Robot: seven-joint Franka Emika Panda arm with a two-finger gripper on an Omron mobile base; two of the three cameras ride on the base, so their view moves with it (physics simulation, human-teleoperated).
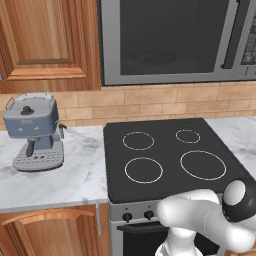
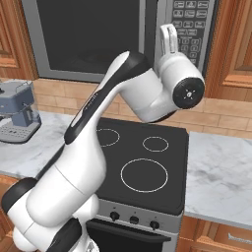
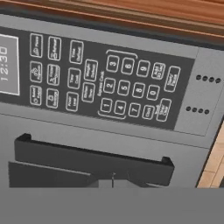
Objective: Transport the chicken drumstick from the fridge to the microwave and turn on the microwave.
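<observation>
Surroundings first: a black glass cooktop (image 1: 172, 157) with four white ring burners sits below me, set into a white marbled counter (image 1: 75, 175) that runs to its left and right. On the left stretch of that counter stands a blue-grey espresso machine (image 1: 34, 131), well apart from my arm. A tan brick backsplash (image 1: 165, 102) runs along the wall behind, and brown wooden cupboards (image 1: 47, 42) flank the wall unit. Small dark knobs (image 2: 134, 219) line the stove front at the near edge.

Above the cooktop hangs the wide silver-grey microwave (image 1: 170, 40), with its large dark glass door shut. Something dim shows through the glass; I cannot tell what it is. Its dark vertical bar handle (image 3: 92, 162) lies just beside the black button keypad (image 3: 100, 83) on the right side; in my hand view the whole face is rolled sideways, so the handle runs across the lower part and the keypad above it.

My tool (image 2: 168, 38) is raised high at the right end of the microwave, right in front of the handle and keypad. Its jaws are closed with nothing between them. In the hand view the dark tips meet against the handle bar. Nothing stands between my tool and the microwave's face.
</observation>
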